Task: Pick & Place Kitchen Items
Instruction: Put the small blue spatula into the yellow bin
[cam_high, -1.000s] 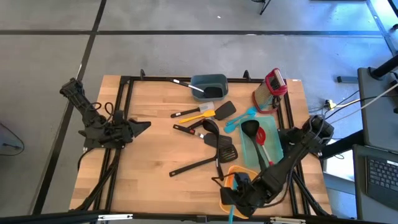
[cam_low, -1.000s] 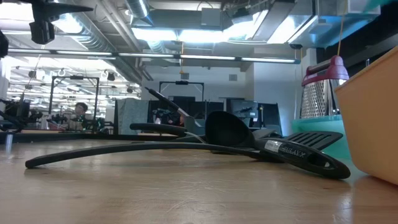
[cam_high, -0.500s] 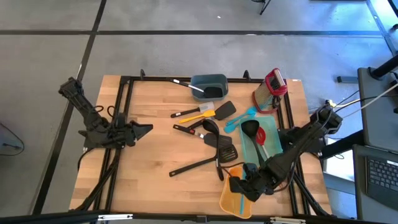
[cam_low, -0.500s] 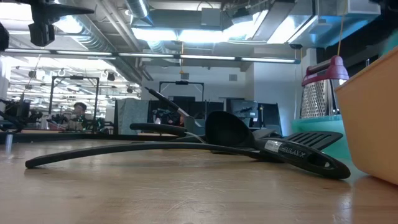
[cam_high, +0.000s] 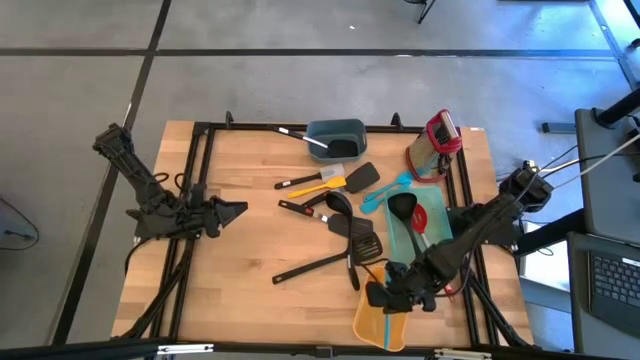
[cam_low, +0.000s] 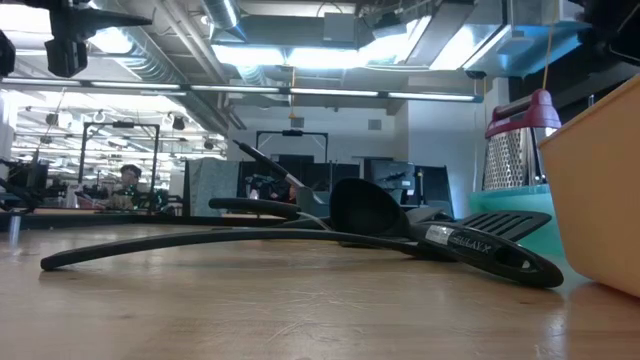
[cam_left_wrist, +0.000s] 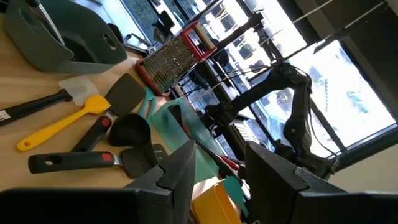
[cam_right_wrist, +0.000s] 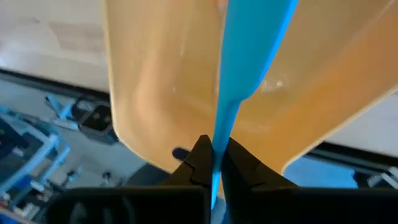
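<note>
My right gripper (cam_high: 383, 296) hovers over the orange bin (cam_high: 372, 330) at the table's near edge. It is shut on a teal spatula (cam_right_wrist: 249, 43), which the gripper partly hides in the high view. My left gripper (cam_high: 238, 208) is open and empty at the table's left side, with its fingers (cam_left_wrist: 180, 177) pointing toward the utensils. Black turners (cam_high: 318, 265), a black ladle (cam_high: 338, 205) and a yellow-handled spatula (cam_high: 322, 184) lie flat on the wood at mid-table. A black ladle (cam_high: 404, 209) and a red spoon lie in the teal tray (cam_high: 436, 243). My right gripper pinches the teal spatula's narrow handle (cam_right_wrist: 217, 146) between its two fingers. The spatula runs on from the fingertips and widens into its blade (cam_right_wrist: 255, 31) over the inside of the orange bin (cam_right_wrist: 155, 81). Whether the blade touches the bin, I cannot tell.
A grey bin (cam_high: 337, 139) with a black utensil stands at the far edge, and a red-topped grater (cam_high: 437, 143) at the far right. In the low view a long black turner (cam_low: 300, 240) lies across the table, beside the orange bin's wall (cam_low: 600, 200).
My right gripper has moved from the bin's near end toward the table's far edge, carrying the teal spatula. The spatula's end, which stuck out past the bin's near end a second ago, no longer shows there.
</note>
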